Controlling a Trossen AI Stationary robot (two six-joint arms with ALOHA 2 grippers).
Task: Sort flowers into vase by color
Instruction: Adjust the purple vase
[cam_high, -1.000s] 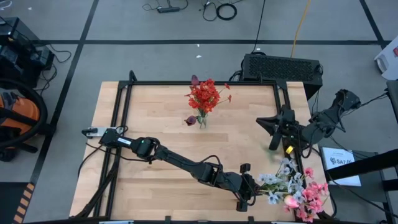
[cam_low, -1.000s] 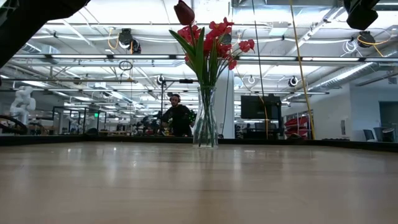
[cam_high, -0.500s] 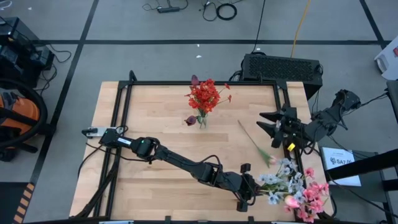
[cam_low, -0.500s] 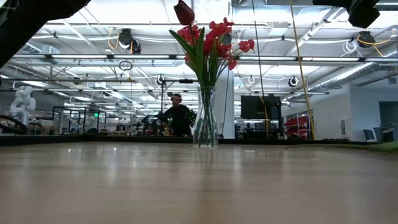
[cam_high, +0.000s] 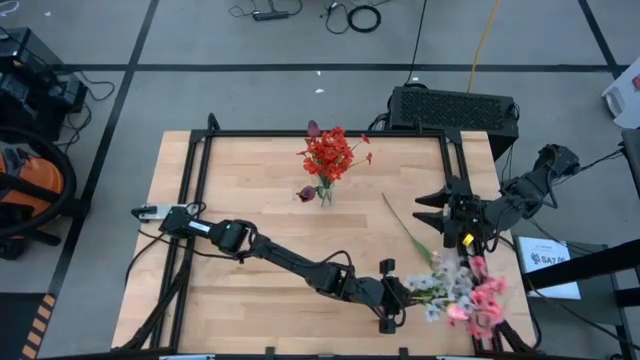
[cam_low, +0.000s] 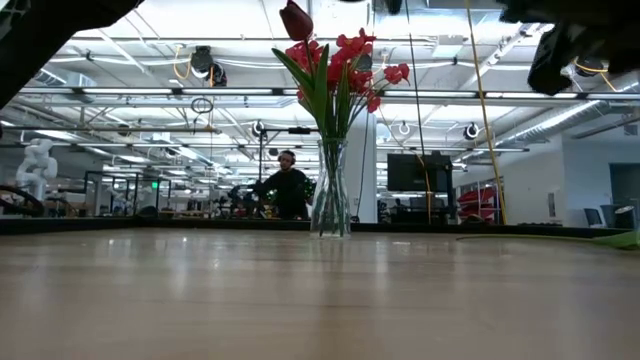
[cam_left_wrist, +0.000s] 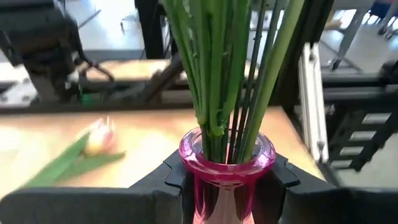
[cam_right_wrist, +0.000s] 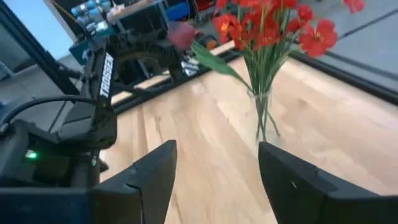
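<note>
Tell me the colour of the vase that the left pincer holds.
Pink; the vase shows best in the left wrist view.

Left arm: extends from its base at the left-centre of the high view diagonally to the lower centre-right, lying low and nearly straight. Left gripper (cam_high: 392, 297): at the lower centre-right, fingers clamped on a pink vase (cam_left_wrist: 226, 163). Right arm: enters from the right edge, elbow bent. Right gripper (cam_high: 437, 209): at the centre-right, fingers spread wide with nothing between them.
</note>
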